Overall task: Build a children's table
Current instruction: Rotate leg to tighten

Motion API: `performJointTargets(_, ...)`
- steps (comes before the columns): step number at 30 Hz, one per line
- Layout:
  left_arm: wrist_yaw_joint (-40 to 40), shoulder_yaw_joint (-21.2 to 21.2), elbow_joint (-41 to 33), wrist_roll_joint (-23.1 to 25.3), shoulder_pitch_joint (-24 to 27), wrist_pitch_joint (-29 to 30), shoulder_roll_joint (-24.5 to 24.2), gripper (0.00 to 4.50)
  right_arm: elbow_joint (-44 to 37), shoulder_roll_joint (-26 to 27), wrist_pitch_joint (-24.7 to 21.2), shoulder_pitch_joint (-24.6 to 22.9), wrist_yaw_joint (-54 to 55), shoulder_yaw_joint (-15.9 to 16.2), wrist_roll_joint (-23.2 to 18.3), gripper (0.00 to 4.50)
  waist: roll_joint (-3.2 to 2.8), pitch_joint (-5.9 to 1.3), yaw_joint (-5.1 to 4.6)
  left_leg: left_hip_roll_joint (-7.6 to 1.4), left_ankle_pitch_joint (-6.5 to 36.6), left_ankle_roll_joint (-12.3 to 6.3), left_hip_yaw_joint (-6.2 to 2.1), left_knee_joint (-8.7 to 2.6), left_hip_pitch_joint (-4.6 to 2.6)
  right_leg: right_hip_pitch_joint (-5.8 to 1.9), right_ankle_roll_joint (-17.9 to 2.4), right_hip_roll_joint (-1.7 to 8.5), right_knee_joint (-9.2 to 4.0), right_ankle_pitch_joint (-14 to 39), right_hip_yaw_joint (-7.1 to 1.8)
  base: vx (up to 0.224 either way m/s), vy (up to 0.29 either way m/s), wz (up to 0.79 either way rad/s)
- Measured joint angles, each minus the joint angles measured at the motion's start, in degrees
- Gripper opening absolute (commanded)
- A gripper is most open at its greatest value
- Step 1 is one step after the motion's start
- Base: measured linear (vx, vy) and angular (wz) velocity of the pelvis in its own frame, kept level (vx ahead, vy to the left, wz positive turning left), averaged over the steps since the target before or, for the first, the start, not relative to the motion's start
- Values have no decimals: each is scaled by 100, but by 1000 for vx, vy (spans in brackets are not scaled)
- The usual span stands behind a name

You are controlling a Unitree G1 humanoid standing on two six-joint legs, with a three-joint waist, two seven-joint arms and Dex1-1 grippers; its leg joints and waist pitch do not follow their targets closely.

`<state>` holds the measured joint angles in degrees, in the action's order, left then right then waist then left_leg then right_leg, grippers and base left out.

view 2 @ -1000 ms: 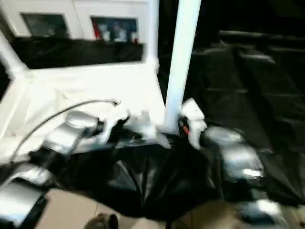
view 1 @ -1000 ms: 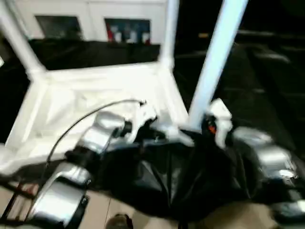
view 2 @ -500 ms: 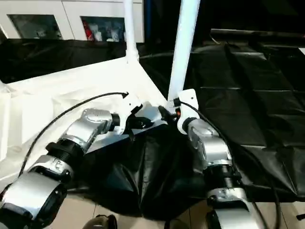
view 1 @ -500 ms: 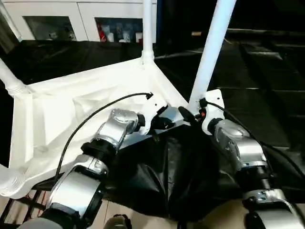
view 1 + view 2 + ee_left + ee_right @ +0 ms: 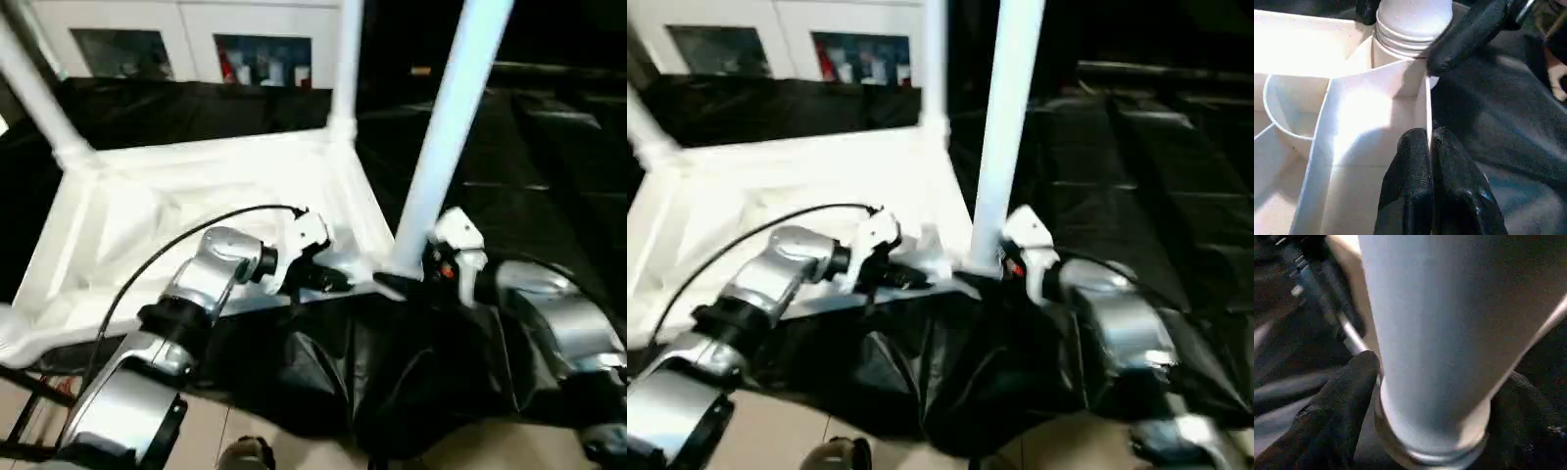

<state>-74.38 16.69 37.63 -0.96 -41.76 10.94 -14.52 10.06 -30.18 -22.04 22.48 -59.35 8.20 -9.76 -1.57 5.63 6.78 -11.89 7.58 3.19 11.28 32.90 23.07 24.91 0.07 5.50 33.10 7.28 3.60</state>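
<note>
Upturned tabletop (image 5: 186, 211) on the black-draped work table (image 5: 549, 196), near its front edge. Leg (image 5: 446, 137) seated upright in near corner socket. Left gripper (image 5: 1429, 152) pinched on tabletop rim; right gripper (image 5: 1427, 396) spread around leg base.

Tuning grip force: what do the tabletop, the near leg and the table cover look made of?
Tabletop: looks like white moulded plastic, semi-gloss; thin ribs and walls show in the left wrist view.
Near leg: apparently the same smooth white plastic tube, with ridged rings at its base.
Table cover: black sheet, probably thin plastic film or fabric; creased, faint sheen.
</note>
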Motion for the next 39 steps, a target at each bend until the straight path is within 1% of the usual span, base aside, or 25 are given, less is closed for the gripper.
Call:
performJointTargets(2, -103, 4, -77, -14, 38, 0, -52, 0, -40, -38, -9, 0, -151, 32, -36, 334, 0, 0, -3, 0, 0, 0, 0, 1, 0, 0, -1, 0, 1, -1, -1, 0, 0, 0)
performJointTargets(3, -133, 7, -92, -14, 44, 1, -66, 0, -41, -43, -18, 0, -178, 34, -46, 334, 0, 0, -6, 0, 0, 0, 0, 1, -1, 0, -1, 0, 1, -1, -1, 0, 0, 0)
performJointTargets(4, -156, 9, -110, -13, 57, 1, -71, 0, -44, -55, -34, 0, -183, 33, -59, 322, 0, 0, -7, 0, 0, 0, 0, 1, -1, 0, -1, 0, 1, -1, -1, 0, 0, 0)
performJointTargets(6, -165, 11, -127, -13, 72, 1, -72, 0, -44, -71, -49, 0, -189, 35, -74, 314, 0, 0, -7, 0, 0, 0, 0, 1, 0, -1, -1, 0, 1, -1, -1, 0, 0, 0)
performJointTargets(7, -171, 11, -137, -13, 75, 3, -75, 0, -46, -72, -67, 0, -189, 35, -89, 294, 0, 0, -7, 0, 0, 0, -1, 1, 0, 0, -1, 0, 1, 0, -1, 0, 0, 0)
performJointTargets(12, -182, 10, -177, -13, 92, 32, -88, 0, -90, 5, -138, -40, -149, 28, -100, 279, 0, 0, -13, 0, 0, 0, -1, 1, 0, 0, 1, 0, 1, 1, -1, 0, 0, 0)
performJointTargets(15, 17, -16, -170, 11, 96, 54, -82, 0, -63, 219, -200, -43, 200, -42, -62, 275, 2, 1, -41, 0, 0, 0, -2, 1, -2, 1, 1, -2, 1, 0, -1, 0, 0, 0)
performJointTargets(17, 483, -120, 39, 86, 21, 68, 26, 0, 173, 666, -236, 34, 923, -194, 80, 275, 3, 0, -86, 0, 0, 1, -3, 1, -3, 3, -1, -2, 3, -1, -1, 0, 0, 0)
performJointTargets(19, 1040, -233, 359, 173, -159, 133, 246, 0, 495, 1117, -295, 209, 1843, -410, 196, 274, 6, 1, -169, 1, 0, 1, -4, 5, -3, 4, -1, -2, 2, -1, -1, 0, 0, 0)
performJointTargets(20, 1300, -261, 486, 225, -263, 170, 372, 0, 634, 1273, -340, 320, 2216, -512, 265, 274, 8, 3, -199, 2, 0, 1, -4, 6, -3, 5, -1, -2, 0, -1, -1, 0, 0, 0)
performJointTargets(22, 1621, -291, 625, 241, -378, 214, 552, 0, 786, 1477, -390, 457, 2752, -627, 310, 274, 11, 4, -233, 3, 0, 1, -6, 7, -5, 3, 0, -2, -8, 0, 0, 0, 0, 0)
performJointTargets(24, 2065, -343, 802, 258, -490, 304, 743, 0, 1060, 1803, -377, 634, 3366, -812, 346, 274, 14, 3, -267, 3, 0, 1, -6, 5, -5, 6, 0, -2, -7, 0, 0, 0, 0, 0)
performJointTargets(25, 2320, -408, 914, 259, -566, 375, 867, 0, 1256, 1987, -330, 765, 3731, -914, 360, 274, 13, 2, -276, 3, 0, 1, -7, 4, -5, 6, 0, -2, -5, -1, 0, 0, 0, 0)
performJointTargets(28, 2637, -463, 1031, 263, -654, 397, 1006, 0, 1495, 2187, -212, 936, 4187, -1019, 407, 274, 12, 2, -283, 3, 0, 1, -8, -4, -4, 6, 3, -2, -6, 2, 2, 0, 0, 0)
performJointTargets(29, 2655, -472, 1037, 263, -662, 397, 1014, 0, 1512, 2213, -191, 953, 4215, -1027, 445, 274, 12, 1, -283, 4, 1, 1, -7, -11, -3, 5, 5, -2, -8, 3, 3, 0, 0, 0)
performJointTargets(30, 2654, -480, 1038, 262, -666, 397, 1015, 0, 1521, 2221, -170, 960, 4208, -1028, 471, 309, 12, 1, -283, 4, 1, 2, -6, -15, -3, 6, 1, -2, -8, 1, 3, 0, 0, 0)
performJointTargets(32, 2636, -498, 1040, 262, -666, 397, 1015, 0, 1522, 2221, -152, 960, 4182, -1028, 481, 344, 12, 1, -278, 4, 1, 2, -6, -23, -5, 6, -7, -2, -8, -3, 5, 0, 0, 0)
performJointTargets(35, 2558, -500, 1038, 262, -665, 384, 986, 0, 1489, 2169, -128, 937, 3967, -987, 494, 353, 11, 1, -284, 3, 1, 2, -6, -24, -6, 7, 2, -3, -7, 2, 5, 0, 0, 0)
performJointTargets(37, 2311, -483, 1009, 252, -628, 292, 868, 0, 1377, 1892, -70, 849, 3492, -786, 501, 353, 12, 1, -295, 3, 1, 2, -4, -24, -6, 8, 12, -3, -8, 8, 4, 0, 0, 0)
performJointTargets(39, 2104, -455, 937, 244, -575, 217, 776, 0, 1256, 1711, -33, 756, 3108, -704, 491, 353, 11, 2, -296, 2, 1, 2, -4, -25, -5, 9, 12, -3, -8, 8, 4, 0, 0, 0)
